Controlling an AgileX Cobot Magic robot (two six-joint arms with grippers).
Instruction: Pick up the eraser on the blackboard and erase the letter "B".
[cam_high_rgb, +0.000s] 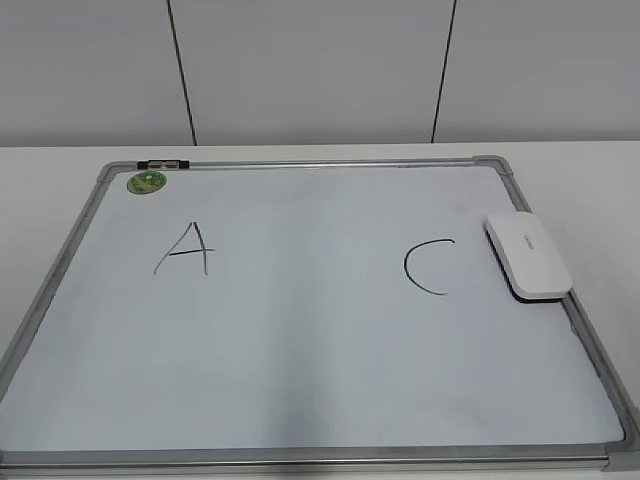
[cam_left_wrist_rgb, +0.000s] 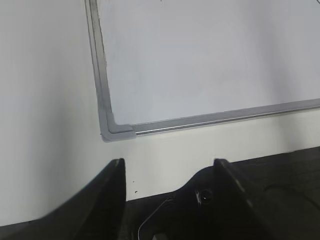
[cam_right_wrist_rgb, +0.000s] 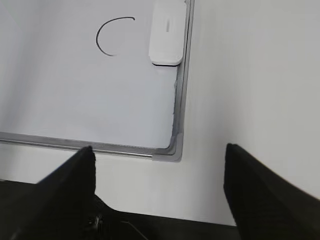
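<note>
left pincer (cam_left_wrist_rgb: 169, 172) spread empty, right pincer (cam_right_wrist_rgb: 159, 162) spread empty

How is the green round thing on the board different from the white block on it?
The green magnet is small and round with a printed pattern; the eraser is much larger, a plain white rounded rectangle with a dark underside. The magnet sits at the board's far left corner, while the eraser lies against the right frame beside the letter C. Both rest on the blackboard, untouched by either gripper.

One board (cam_high_rgb: 60, 300), one eraser (cam_high_rgb: 528, 256) at the board's right edge, one green magnet (cam_high_rgb: 146, 182) toward its far-left corner, two black letters: an A (cam_high_rgb: 186, 249) and a C (cam_high_rgb: 428, 267).
</note>
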